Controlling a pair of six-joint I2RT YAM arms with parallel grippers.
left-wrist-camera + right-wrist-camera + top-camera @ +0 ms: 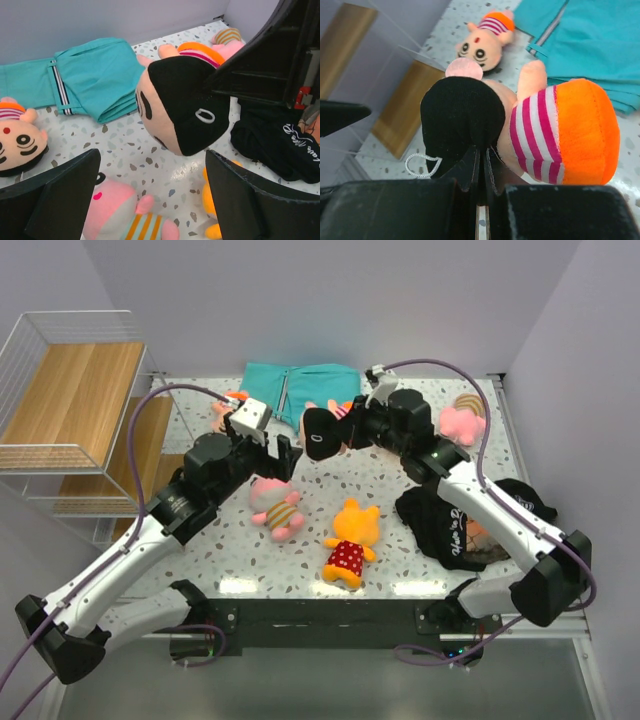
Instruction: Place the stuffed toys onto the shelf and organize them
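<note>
Right gripper [481,167]: clamped on black hair of striped-shirt doll [545,135] | Left gripper [152,165]: jaws wide, empty, facing that doll | Shelf [70,400]: far left, well apart | Pink doll [275,505], orange doll [350,540]: lying on table [230,552]

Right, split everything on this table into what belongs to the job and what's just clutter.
Job:
black-haired doll, held in the right tool
pink striped doll
orange doll in red dress
pink toy at far right
peach doll at far left
shelf

Lying about:
teal cloth
black garment
</note>
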